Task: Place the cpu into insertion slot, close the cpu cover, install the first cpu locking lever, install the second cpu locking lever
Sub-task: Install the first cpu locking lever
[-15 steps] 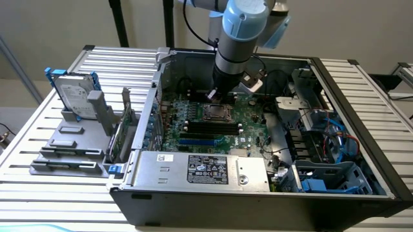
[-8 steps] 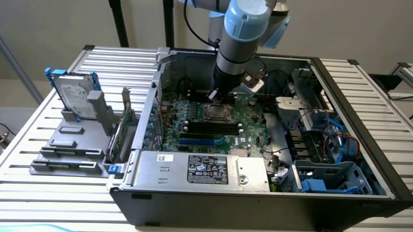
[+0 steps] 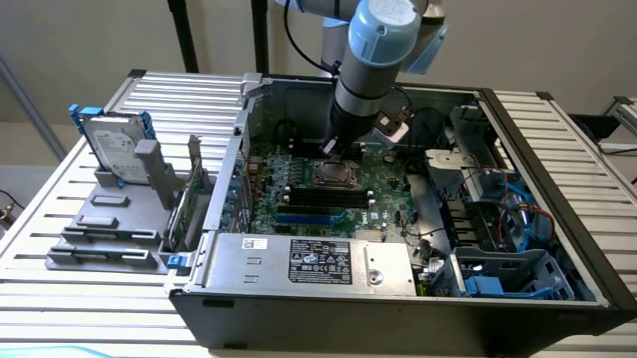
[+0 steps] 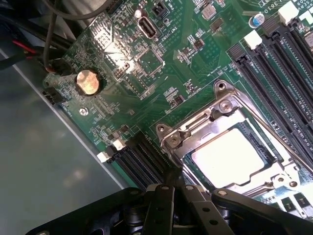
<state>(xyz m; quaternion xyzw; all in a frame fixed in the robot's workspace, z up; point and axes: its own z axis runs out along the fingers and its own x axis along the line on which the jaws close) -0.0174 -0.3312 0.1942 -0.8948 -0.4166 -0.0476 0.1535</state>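
The cpu point(image 4: 227, 159) lies flat as a pale square in the insertion slot point(image 3: 335, 174) on the green board. The silvery cpu cover point(image 4: 215, 120) is folded down over it, and the chip shows through the cover's window. My gripper point(image 4: 168, 188) is shut, its dark fingers pressed together with nothing between them. Its tip sits right at one corner of the cover's frame. In the exterior view the arm comes straight down into the open computer case, and the gripper point(image 3: 329, 149) hangs just above the far edge of the socket.
Long black memory slots point(image 4: 274, 73) flank the socket, and a coin battery point(image 4: 88, 82) sits further out on the board. The grey power supply box point(image 3: 309, 261) fills the case's front. Cables and drive bays point(image 3: 497, 216) crowd the exterior view's right. A hard drive point(image 3: 115, 149) stands outside on the left.
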